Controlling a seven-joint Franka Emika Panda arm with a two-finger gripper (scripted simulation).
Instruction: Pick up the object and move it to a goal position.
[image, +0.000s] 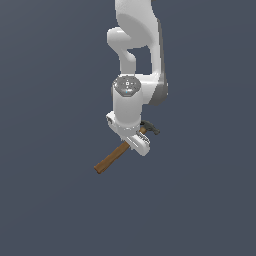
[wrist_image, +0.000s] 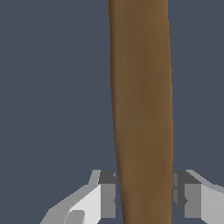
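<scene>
The object, a claw hammer (image: 112, 158) with a brown wooden handle and dark metal head (image: 150, 128), lies slanted below the white arm in the exterior view. My gripper (image: 135, 142) sits over the handle, close to the head. In the wrist view the handle (wrist_image: 142, 100) runs straight away from the camera and fills the gap between the grey fingers (wrist_image: 107, 192). Both pads touch its sides, so my gripper (wrist_image: 144, 194) is shut on the handle. The hand hides the fingertips in the exterior view. The wrist view does not show the head.
A plain dark blue-grey surface (image: 50, 200) spreads all around the hammer. The arm's white links (image: 135, 45) rise above the hand at the upper middle of the exterior view.
</scene>
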